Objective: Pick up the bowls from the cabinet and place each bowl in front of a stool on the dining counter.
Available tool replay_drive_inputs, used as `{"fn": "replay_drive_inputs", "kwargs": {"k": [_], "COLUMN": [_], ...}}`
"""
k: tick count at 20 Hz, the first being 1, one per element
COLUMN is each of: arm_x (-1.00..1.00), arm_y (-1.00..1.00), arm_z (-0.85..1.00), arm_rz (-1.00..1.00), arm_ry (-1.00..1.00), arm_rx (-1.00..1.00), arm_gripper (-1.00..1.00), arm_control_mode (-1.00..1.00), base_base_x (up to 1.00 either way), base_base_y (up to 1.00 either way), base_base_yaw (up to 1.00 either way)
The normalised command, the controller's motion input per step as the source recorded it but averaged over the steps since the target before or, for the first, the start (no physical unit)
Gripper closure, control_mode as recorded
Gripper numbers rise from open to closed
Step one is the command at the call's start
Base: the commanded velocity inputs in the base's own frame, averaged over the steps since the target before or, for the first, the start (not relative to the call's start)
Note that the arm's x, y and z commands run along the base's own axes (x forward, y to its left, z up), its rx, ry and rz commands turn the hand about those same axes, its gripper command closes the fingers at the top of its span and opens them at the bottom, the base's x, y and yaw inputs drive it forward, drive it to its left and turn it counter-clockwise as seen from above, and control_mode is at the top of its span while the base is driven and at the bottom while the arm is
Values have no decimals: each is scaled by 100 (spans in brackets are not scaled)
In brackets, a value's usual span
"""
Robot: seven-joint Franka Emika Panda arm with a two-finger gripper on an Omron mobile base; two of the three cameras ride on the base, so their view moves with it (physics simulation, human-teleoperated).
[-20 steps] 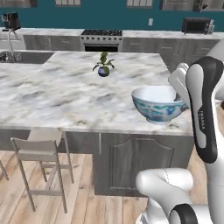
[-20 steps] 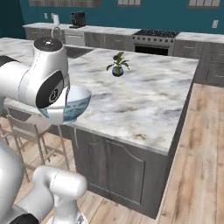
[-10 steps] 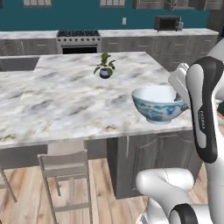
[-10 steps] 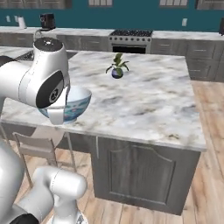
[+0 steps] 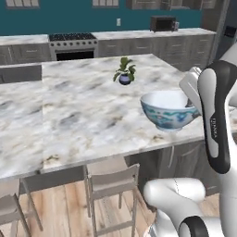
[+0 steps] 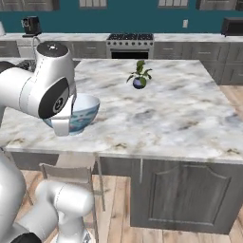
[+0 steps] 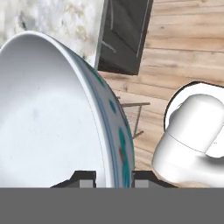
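Ceramic: white bowl [image 5: 169, 111] with blue-green floral marks, hard and glossy; I judge it stiff, fairly heavy for its size, slick on the glaze and liable to chip or crack if it drops.
Grip: gripper [image 7: 113, 178] pinches the bowl's rim, one fingertip [image 7: 86, 179] inside the wall, the other outside. Jaws closed on that thin wall, nothing else between them.
Hold point: rim is the only sensible place, since the belly is too wide and too smooth. A one-sided pinch like this leaves the bowl hanging off the fingers, so I'd expect it to want to swing.
Where: bowl hangs in the air above the counter [image 5: 69, 115], near the front edge, at about 3 o'clock in the left base view and 9 o'clock in the right base view [image 6: 76, 113]. Not touching the marble.
Heading: mouth faces up, roughly level in both base views. It is round, so no real long axis; the axis of symmetry stands close to upright.
Stool: one stool [image 5: 112, 184] sits under the counter's edge, at about 7 o'clock from the bowl in the left base view.
Plant: small pot plant [image 5: 125, 71] stands farther back on the marble, well apart from the bowl.
Risk: a hard set-down on stone is the worry.
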Motion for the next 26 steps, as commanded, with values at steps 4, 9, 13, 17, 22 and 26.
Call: {"fn": "replay_drive_inputs", "kwargs": {"k": [4,9,13,17,22,26], "arm_x": [0,0,0,0,14,93], "arm_y": [0,0,0,0,-5,-33], "arm_z": [0,0,0,0,-3,-27], "arm_rz": [0,0,0,0,1,5], "arm_ry": [0,0,0,0,0,0], "arm_rx": [0,0,0,0,0,2], "arm_gripper": [100,100,100,100,100,100], "arm_control_mode": [100,100,100,100,-100,-100], "base_base_x": [45,50,62,64,52,0], "base_base_y": [100,51,6,-1,-9,0], "base_base_yaw": [-4,8,13,16,8,0]}}
